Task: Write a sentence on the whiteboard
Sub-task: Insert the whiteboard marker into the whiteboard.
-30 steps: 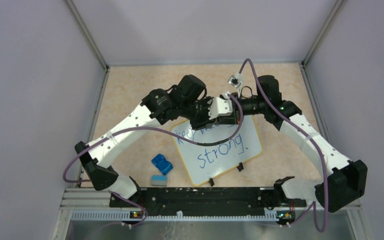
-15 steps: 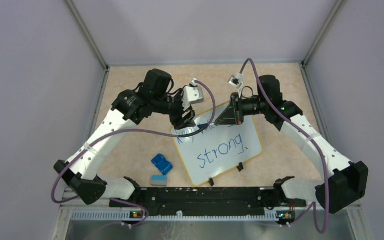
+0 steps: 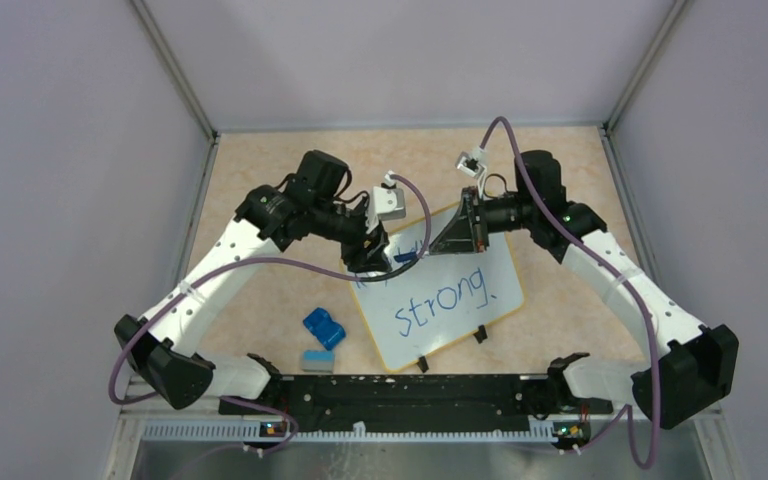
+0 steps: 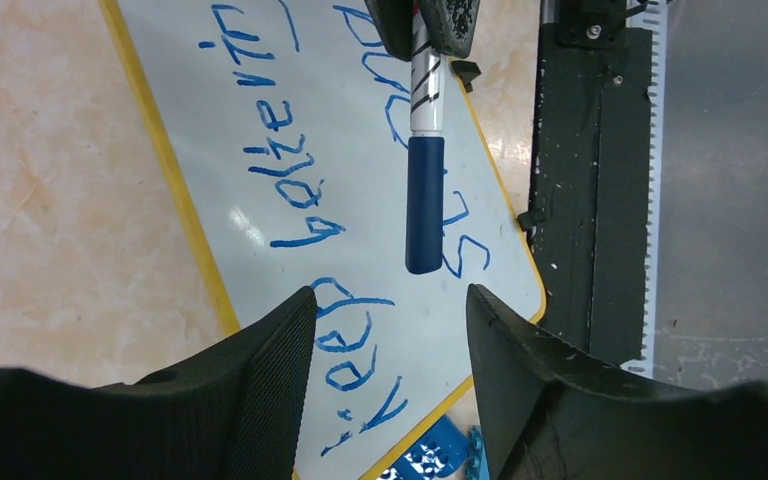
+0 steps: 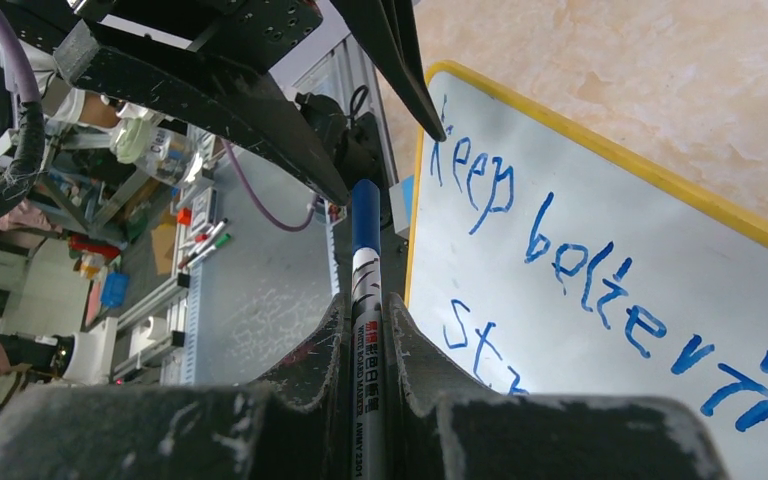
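The whiteboard (image 3: 485, 262) lies flat in mid-table, with a yellow rim and two black clips (image 3: 480, 334) on its near edge. The sentence (image 3: 445, 297) is in blue: "keep believing" over a larger "strong"; the left wrist view shows it too (image 4: 290, 150). My right gripper (image 3: 436, 243) is shut on a white marker (image 5: 368, 300) with its blue cap (image 5: 364, 215) on, held over the board's far-left part. My left gripper (image 3: 373, 257) is open and empty, facing the marker (image 4: 425, 150). The cap's end (image 4: 425, 240) is just beyond my left fingertips (image 4: 295, 320).
A blue block (image 3: 324, 327) and a small pale eraser-like piece (image 3: 317, 360) lie on the table left of the board. A black rail (image 3: 410, 395) runs along the near edge. Grey walls close in the left, right and back sides.
A second ago my left gripper was against the right gripper's tip. It pulled away to the left, then came slightly back and down. The right arm has barely moved.
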